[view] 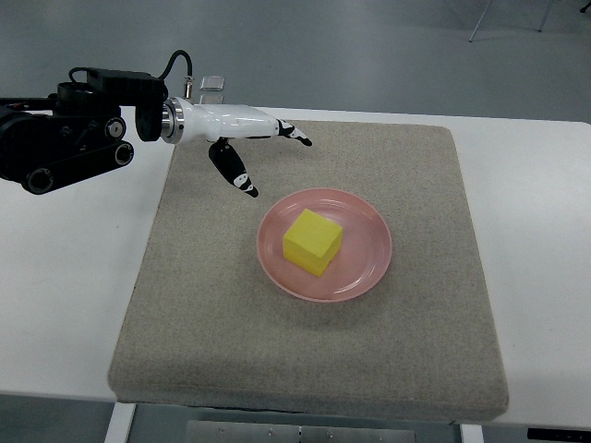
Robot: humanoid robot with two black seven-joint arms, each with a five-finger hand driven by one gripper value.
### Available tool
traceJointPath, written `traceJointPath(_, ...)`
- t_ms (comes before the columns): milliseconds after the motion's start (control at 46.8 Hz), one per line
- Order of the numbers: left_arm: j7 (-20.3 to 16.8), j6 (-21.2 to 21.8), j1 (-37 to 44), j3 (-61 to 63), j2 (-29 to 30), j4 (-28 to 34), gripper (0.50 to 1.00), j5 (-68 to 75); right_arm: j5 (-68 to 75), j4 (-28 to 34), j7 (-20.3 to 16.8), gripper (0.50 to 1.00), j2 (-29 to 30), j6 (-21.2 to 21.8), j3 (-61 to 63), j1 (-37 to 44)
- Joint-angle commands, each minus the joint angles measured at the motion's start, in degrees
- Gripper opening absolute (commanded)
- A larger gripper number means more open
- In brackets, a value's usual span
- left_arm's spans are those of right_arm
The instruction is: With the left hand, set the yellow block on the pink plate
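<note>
Okay, your yellow block (pixel 313 241) is sitting inside the pink plate (pixel 367 277), a little left of the plate's centre, and it's the only thing the plate is holding. The plate is resting on the grey mat (pixel 231 341). Your left hand (pixel 242 138) is hovering up and to the left of the plate, apart from it, fingers (pixel 297 135) spread and gripping nothing.

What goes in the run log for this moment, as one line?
left hand: open, empty, up-left of plate | yellow foam block: resting on round pink plate | plate: on grey mat | right hand: not in view
</note>
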Motion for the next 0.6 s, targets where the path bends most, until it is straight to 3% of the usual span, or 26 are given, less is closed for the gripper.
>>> traceJointPath(0,0.0,0.1,0.0,-0.2,0.1,2.5,0.958,0.0,0.0,0.0,0.0,0.924,0.0,-0.1,0.0,0.0)
traceJointPath(577,-1.8,0.3,3.9,-3.4,1.1,20.0,0.958,-8.0,0.0,0.0,0.0,0.924,0.0,0.0,0.0,0.0)
